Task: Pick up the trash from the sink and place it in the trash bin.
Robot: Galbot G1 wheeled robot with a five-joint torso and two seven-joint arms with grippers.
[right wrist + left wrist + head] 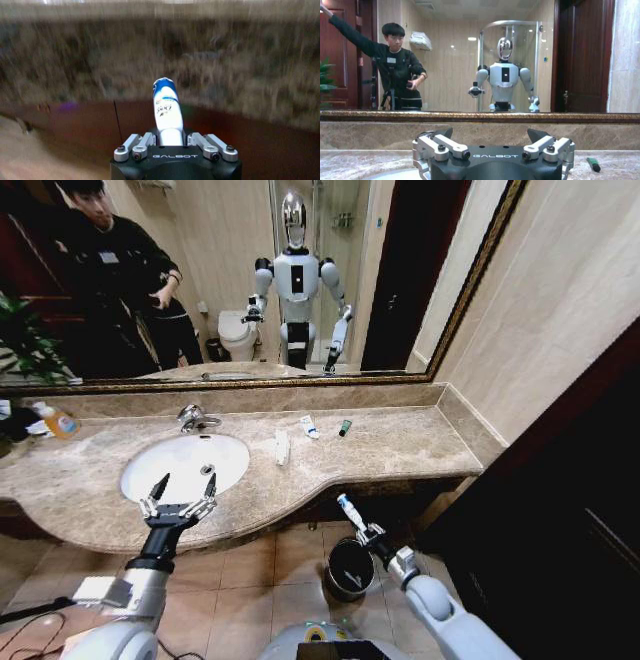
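Fingers of my right gripper (170,144) are clamped on a white tube with blue print (166,108), which I hold just above the black trash bin (349,570) on the tiled floor below the counter edge. My left gripper (180,500) hovers spread wide over the front rim of the white sink (186,465), holding nothing. Three more bits of trash lie on the marble top (400,445) beside the basin: a white sachet (282,447), a small white tube (309,426) and a tiny dark-green-capped tube (344,428).
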